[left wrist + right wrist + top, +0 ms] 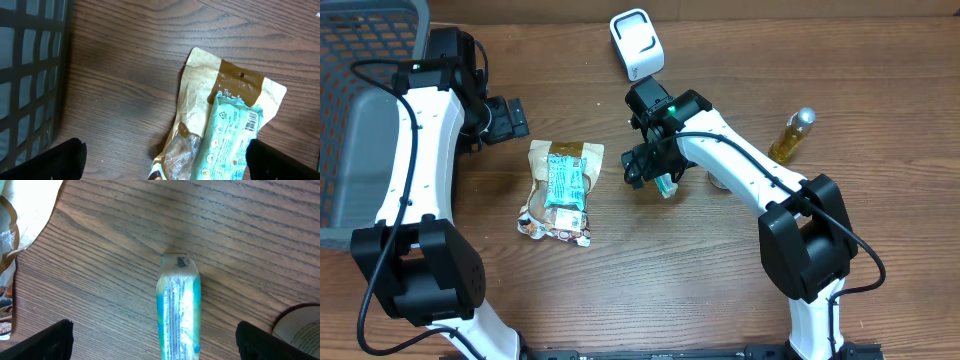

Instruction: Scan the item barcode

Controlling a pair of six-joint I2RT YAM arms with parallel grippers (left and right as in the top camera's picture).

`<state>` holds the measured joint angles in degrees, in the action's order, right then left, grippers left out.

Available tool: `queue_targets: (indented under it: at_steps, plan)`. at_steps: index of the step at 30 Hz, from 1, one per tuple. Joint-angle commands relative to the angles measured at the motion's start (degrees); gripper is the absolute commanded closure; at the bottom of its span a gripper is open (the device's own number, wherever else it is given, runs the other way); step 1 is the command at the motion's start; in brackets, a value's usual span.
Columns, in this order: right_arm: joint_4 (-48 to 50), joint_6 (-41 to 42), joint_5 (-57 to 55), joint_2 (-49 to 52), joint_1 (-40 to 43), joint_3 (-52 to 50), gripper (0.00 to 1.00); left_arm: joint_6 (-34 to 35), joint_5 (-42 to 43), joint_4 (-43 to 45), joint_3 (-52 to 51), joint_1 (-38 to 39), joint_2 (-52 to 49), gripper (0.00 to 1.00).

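Beneath the wide-spread right hand (pixel 157 342) lies a teal tube (pixel 179 310).

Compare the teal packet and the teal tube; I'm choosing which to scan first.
The teal packet lies on a tan pouch; the teal tube lies on the table. The packet is flat and wide, the tube narrow. The packet shows a barcode, the tube none. Both are teal.

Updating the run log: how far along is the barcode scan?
Nothing done: no item is lifted. In hand: right gripper open around the teal tube, ungripped; left gripper open beside the snack pouch. Remaining: grasp, present barcode to the white scanner.
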<state>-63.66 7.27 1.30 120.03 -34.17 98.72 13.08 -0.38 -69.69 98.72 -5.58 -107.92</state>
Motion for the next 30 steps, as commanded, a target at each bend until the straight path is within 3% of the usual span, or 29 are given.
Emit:
queue_targets:
  at_steps: [1, 16, 26, 30]
  plan:
    - [0.13, -0.07, 0.31, -0.42, -0.2, -0.42, 0.0, -0.87, 0.39, -0.07, -0.11, 0.42, 0.35, 0.01]
    - [5.11, -0.07, -0.74, -0.42, -0.15, -5.57, 0.01, -0.87, 0.39, -0.07, -0.11, 0.42, 0.35, 0.0]
    - [6.29, -0.04, -5.09, -0.39, -0.15, -5.77, 0.17, -0.87, 0.39, -0.07, -0.11, 0.42, 0.35, 0.01]
    - [6.38, -0.07, -5.09, -0.39, -0.15, -5.77, 0.17, -0.87, 0.39, -0.07, -0.11, 0.42, 0.35, 0.0]
